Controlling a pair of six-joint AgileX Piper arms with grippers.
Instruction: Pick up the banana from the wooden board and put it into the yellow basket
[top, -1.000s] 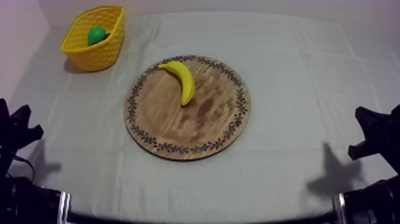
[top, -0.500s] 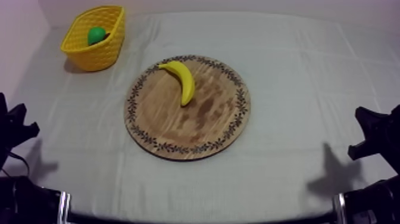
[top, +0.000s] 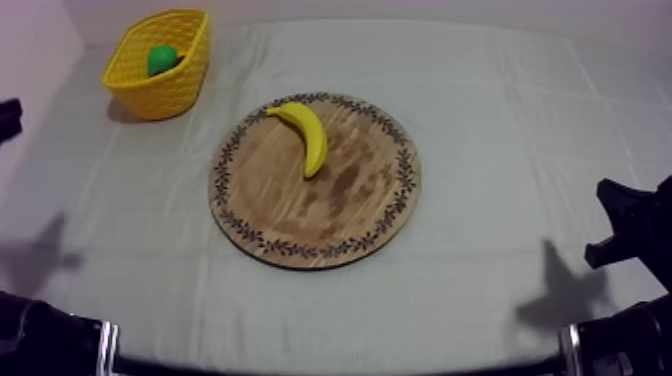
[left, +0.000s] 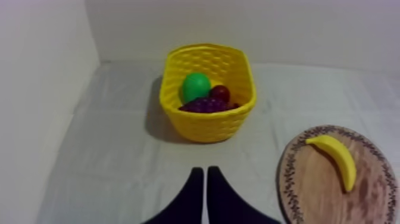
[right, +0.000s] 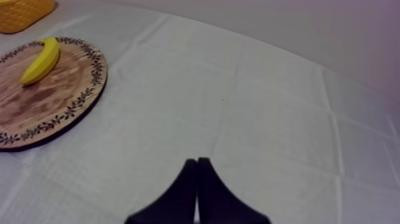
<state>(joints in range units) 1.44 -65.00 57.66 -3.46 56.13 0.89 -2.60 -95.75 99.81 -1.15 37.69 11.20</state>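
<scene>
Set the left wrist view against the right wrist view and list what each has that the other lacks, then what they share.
Left wrist, not right wrist: the pear, small red fruit and grapes inside the yellow basket, and the shut left gripper. Right wrist, not left wrist: the shut right gripper over bare cloth. Both: the banana lying on the wooden board, and the yellow basket.

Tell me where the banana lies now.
In the top view, the banana lies on the wooden board, near its far-left rim, on the side toward the yellow basket at far left.
</scene>
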